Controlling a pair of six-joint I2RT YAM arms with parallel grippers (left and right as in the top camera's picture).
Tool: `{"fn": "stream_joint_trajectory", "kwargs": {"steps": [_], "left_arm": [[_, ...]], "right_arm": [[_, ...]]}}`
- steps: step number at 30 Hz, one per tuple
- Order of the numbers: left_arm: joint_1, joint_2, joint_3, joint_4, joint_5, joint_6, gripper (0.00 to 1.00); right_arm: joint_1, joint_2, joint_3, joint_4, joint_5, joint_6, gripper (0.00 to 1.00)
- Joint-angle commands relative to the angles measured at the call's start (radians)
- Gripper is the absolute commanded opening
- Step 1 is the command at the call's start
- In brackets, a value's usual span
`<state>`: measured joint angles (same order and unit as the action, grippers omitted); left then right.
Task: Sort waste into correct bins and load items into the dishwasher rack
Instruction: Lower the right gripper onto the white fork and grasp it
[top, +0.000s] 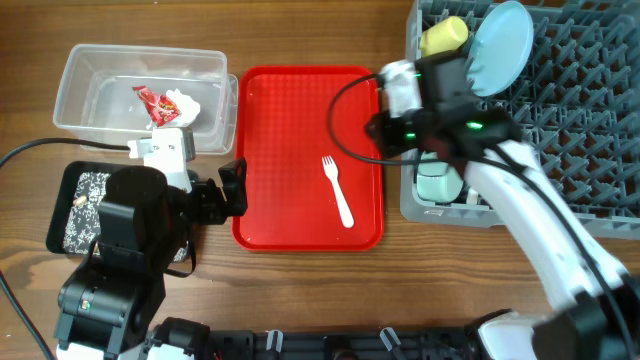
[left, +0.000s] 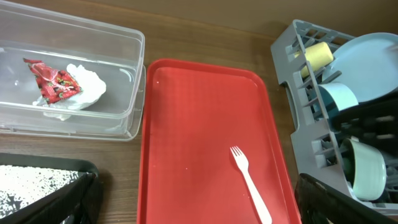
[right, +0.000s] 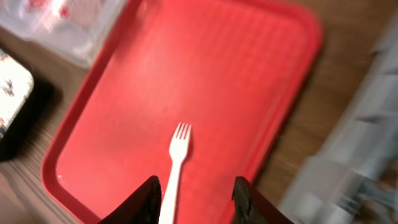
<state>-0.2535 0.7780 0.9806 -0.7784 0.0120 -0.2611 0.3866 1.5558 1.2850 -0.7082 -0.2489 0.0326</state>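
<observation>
Now the one loose item I can see is the white fork (right: 177, 155), lying flat on the red tray (top: 290, 100) a little toward 4 o'clock of the tray's middle, tines at 11 o'clock and handle at 5 o'clock. My right tool (right: 196, 183) hangs over the tray's edge at 2 o'clock, jaws partly apart and holding nothing. The handle sits nearer my left finger than the right. My left tool (left: 199, 180) is spread wide and empty over the bench at 9 o'clock of the tray.

The dishwasher rack (top: 590, 130) stands at 3 o'clock of the tray. It already carries the yellow cup (top: 443, 35), the blue plate (top: 500, 45) on edge and two bowls (left: 339, 99). The wrapper (top: 155, 103) and tissue lie in the clear tub (top: 80, 90) at 10 o'clock, and crumbs lie in the black tray (top: 60, 190) at 8 o'clock. I cannot see the spoon.

I judge the step to be picking up the fork. To do it well I should:
- shift toward 7 o'clock until the handle is centred between my fingers;
- turn the wrist so the jaws cross the handle squarely;
- go down until the tips touch the tray, since the fork is thin and flat;
- close on the mid-handle and lift straight up, so that it does not pivot.
</observation>
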Motion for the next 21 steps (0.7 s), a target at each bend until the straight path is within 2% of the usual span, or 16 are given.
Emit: {"fn": "stream_joint_trajectory", "kwargs": {"steps": [1,9,21], "left_arm": [[0.005,-0.006,-0.001,0.003,-0.010,-0.005,1.00],[0.005,-0.006,-0.001,0.003,-0.010,-0.005,1.00],[0.005,-0.006,-0.001,0.003,-0.010,-0.005,1.00]], "right_arm": [[0.083,0.129,-0.005,0.041,0.025,0.024,0.39],[0.171,0.323,-0.005,0.061,0.148,0.045,0.39],[0.199,0.402,-0.005,0.054,0.148,0.037,0.40]]}}
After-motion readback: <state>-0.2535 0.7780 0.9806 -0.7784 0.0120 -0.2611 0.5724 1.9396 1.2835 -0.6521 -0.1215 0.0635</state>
